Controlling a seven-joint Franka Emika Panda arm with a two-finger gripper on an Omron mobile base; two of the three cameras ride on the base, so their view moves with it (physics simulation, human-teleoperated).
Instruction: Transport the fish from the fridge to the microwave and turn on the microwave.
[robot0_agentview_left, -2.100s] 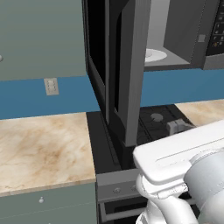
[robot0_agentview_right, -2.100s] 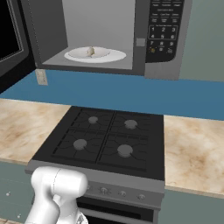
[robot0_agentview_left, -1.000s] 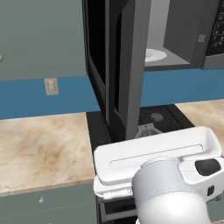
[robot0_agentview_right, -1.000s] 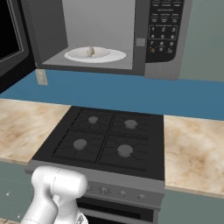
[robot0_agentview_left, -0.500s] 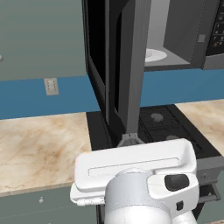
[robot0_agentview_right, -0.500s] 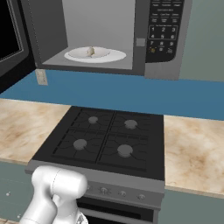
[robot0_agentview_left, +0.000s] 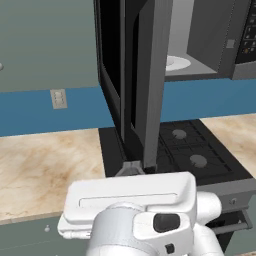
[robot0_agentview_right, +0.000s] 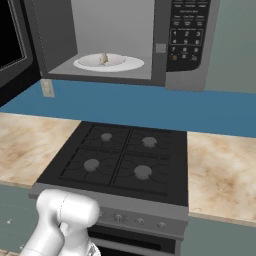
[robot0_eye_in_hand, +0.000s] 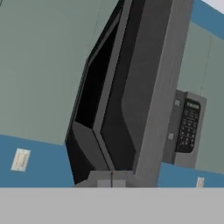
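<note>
The microwave (robot0_agentview_right: 161, 48) hangs open above the stove. A small pale fish (robot0_agentview_right: 104, 58) lies on its white turntable (robot0_agentview_right: 131, 64), whose edge also peeks out behind the door (robot0_agentview_left: 176, 63). The grey-framed door (robot0_agentview_left: 155, 75) swings out towards me and is seen nearly edge-on (robot0_eye_in_hand: 144, 87). The keypad (robot0_agentview_right: 187, 30) is on the right side (robot0_eye_in_hand: 188, 127). My gripper (robot0_agentview_left: 131, 169) sits just under the door's lower outer corner, its tips together and holding nothing (robot0_eye_in_hand: 111, 179). The fridge is out of view.
A black gas stove (robot0_agentview_right: 120, 159) stands under the microwave, with marbled counter on its left (robot0_agentview_left: 45, 165) and right (robot0_agentview_right: 220, 170). A blue backsplash carries a wall outlet (robot0_agentview_left: 58, 98). My white arm fills the near foreground (robot0_agentview_left: 130, 220).
My hand has swung left across the front of the stove and now sits below the door's edge. The door, turntable and fish have not moved.
</note>
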